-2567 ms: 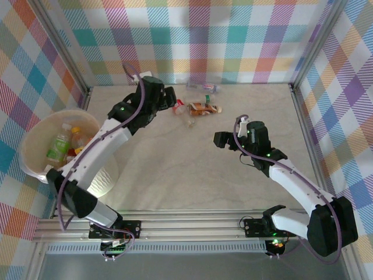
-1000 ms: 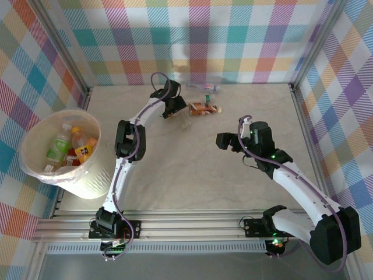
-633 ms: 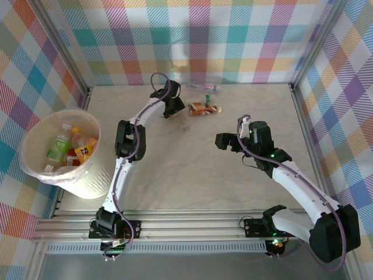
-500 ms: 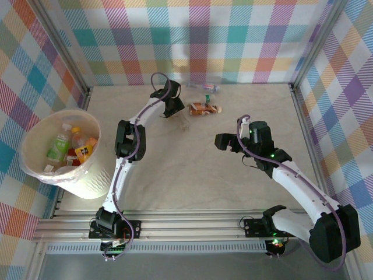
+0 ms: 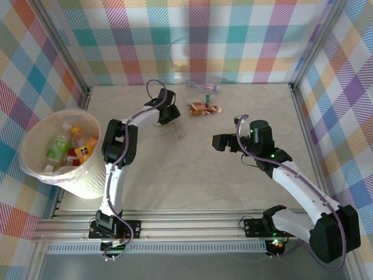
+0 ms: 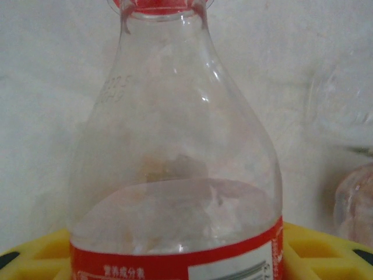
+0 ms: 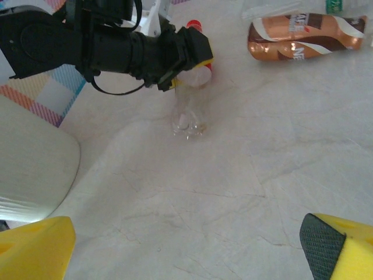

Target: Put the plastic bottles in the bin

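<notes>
My left gripper (image 5: 169, 114) is shut on a clear plastic bottle (image 6: 175, 175) with a red cap and red label, its yellow fingers (image 6: 35, 256) on either side of the label. The right wrist view shows that gripper (image 7: 195, 55) with the red cap (image 7: 194, 24) beside it. The bottle's clear end sticks out just in front of it. A brown-labelled bottle (image 5: 204, 108) and a green-capped one (image 5: 203, 87) lie further back. My right gripper (image 5: 220, 142) hangs open over bare table. The white bin (image 5: 26, 149) at the left holds several bottles.
Checked walls enclose the table on three sides, with metal posts at the back corners. The bin's ribbed side (image 7: 29, 163) appears at the left of the right wrist view. My left arm's upper links (image 5: 116, 146) stand between the bin and the table's middle.
My left gripper closed on the red-labelled bottle and drew back towards the near left with it. The right gripper edged slightly left.
</notes>
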`<state>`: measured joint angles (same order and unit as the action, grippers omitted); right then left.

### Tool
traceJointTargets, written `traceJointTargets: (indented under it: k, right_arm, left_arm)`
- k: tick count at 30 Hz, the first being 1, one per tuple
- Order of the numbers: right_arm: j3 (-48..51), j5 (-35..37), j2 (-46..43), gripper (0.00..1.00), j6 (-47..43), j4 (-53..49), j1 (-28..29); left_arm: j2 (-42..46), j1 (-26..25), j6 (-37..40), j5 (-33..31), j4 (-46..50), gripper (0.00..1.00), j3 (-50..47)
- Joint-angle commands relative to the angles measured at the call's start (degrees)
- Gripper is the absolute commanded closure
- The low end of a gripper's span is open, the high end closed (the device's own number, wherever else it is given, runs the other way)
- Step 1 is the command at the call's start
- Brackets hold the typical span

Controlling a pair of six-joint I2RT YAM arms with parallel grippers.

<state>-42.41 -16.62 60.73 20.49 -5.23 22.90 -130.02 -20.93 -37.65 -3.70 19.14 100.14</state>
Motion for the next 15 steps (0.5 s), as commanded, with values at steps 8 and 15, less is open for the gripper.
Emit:
traceJointTargets:
  k: [8, 15]
  right_arm:
    - [1.92, -12.21, -1.58, 0.00, -5.43, 6.36, 0.62]
    - [2.22, -11.95, -1.10, 0.00, -5.42, 7.90, 1.28]
  left_arm:
    - [13.76, -2.71, 4.95, -3.22, -11.91, 0.59, -15.53]
    - [25.98, -4.81, 7.76, -3.26, -18.58, 0.62, -25.15]
